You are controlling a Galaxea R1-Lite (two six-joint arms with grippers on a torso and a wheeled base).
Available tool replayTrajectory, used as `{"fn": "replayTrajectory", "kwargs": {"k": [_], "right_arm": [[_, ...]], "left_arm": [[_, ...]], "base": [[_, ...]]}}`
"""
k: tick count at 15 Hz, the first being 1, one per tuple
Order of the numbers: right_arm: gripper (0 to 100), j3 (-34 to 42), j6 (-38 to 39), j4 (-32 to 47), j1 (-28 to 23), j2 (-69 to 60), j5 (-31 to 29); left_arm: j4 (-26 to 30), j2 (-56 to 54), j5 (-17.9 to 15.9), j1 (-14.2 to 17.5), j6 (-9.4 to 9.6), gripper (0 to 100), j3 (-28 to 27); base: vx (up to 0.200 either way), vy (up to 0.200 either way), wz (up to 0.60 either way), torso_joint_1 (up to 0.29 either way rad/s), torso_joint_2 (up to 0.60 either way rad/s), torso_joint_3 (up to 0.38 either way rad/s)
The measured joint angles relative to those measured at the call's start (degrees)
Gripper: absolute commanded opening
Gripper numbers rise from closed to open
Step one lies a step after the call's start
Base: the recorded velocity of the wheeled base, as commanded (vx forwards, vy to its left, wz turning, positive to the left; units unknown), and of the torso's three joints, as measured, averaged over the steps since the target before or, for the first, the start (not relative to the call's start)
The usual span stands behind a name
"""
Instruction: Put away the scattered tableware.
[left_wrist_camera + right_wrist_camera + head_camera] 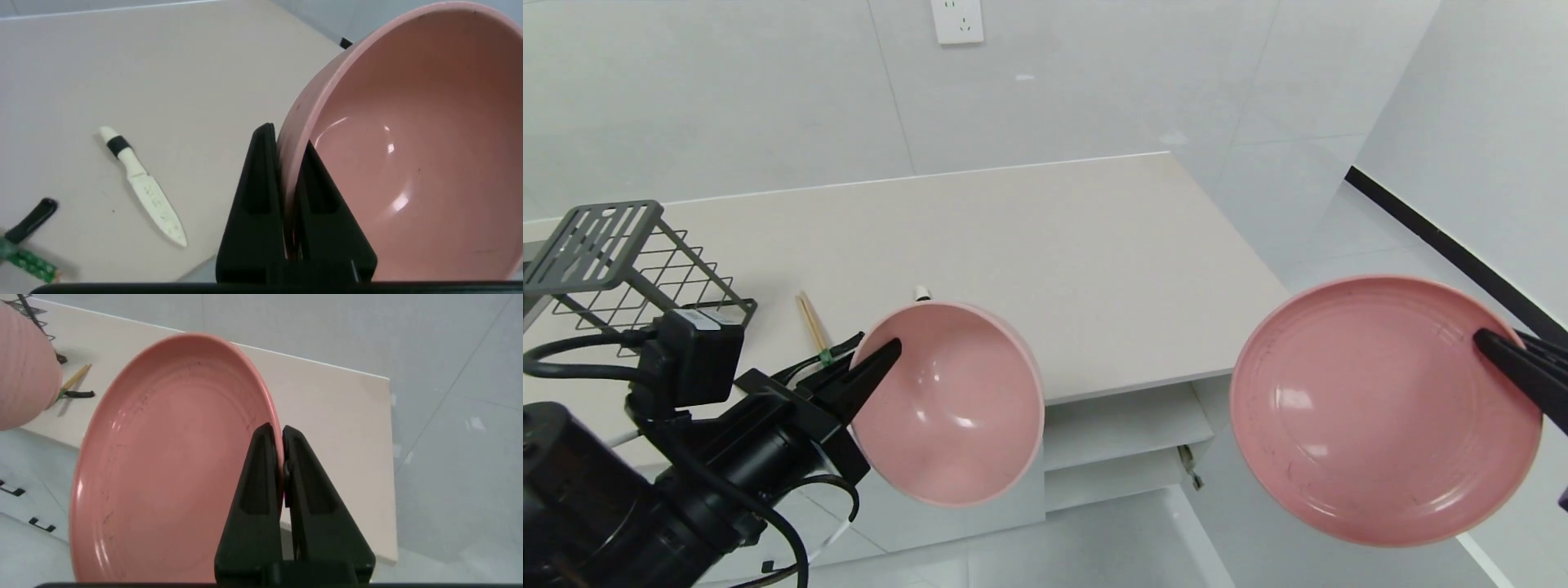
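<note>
Left wrist view: end effector (284, 143) clamps pink bowl (409, 122) rim.

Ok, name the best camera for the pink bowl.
Head view: almost the whole bowl shows, tilted, left hand clamped on its rim. The left wrist view crops it to rim and inside; the right wrist view catches a sliver of outer wall.

The bowl (947, 408) and the plate (1380, 408) are both seen in pink; faint concentric rings and a few dark scuffs are shown on the plate. The left gripper (894, 347) and right gripper (1485, 339) are coloured black. The counter (1054, 245) is pale beige. The knife (143, 188) is cream, banded in black, its blade speckled. The chopsticks (810, 320) are light tan. The rack (629, 261) is dark grey, meshed in diamonds. The wall (768, 82) is tiled white.
</note>
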Motion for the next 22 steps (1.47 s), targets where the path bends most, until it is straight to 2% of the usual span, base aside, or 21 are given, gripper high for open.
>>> {"fn": "replayTrajectory", "kwargs": {"k": [5, 10, 15, 19, 22], "right_arm": [[0, -0.06, 0.00, -0.79, -0.02, 0.00, -0.02], [0, 0.77, 0.05, -3.15, -0.07, 0.37, -0.02], [0, 1.89, 0.05, -3.07, -0.02, 1.02, 0.00], [0, 3.08, 0.00, -3.40, 0.39, 3.80, -0.02], [0, 4.07, 0.00, -8.08, 0.69, 8.41, 0.00]], "left_arm": [[0.00, -0.17, -0.02, -0.24, -0.02, 0, 0.09], [-0.02, -0.27, 0.00, -0.37, -0.02, 0, 1.24], [0.00, -0.61, -0.10, -2.82, 0.02, 0, 2.29], [-0.02, -0.50, -0.18, -4.19, 0.09, 0, 3.74], [-0.02, -0.27, -0.29, -4.30, 0.06, 0, 4.79]], "base": [[0.000, 0.000, 0.00, -0.005, 0.02, 0.012], [0.000, 0.000, 0.00, -0.099, 0.24, 0.128], [0.000, 0.000, 0.00, -0.069, 0.16, 0.094], [0.000, 0.000, 0.00, -0.164, 0.39, 0.224], [0.000, 0.000, 0.00, -0.224, 0.55, 0.318]]}}
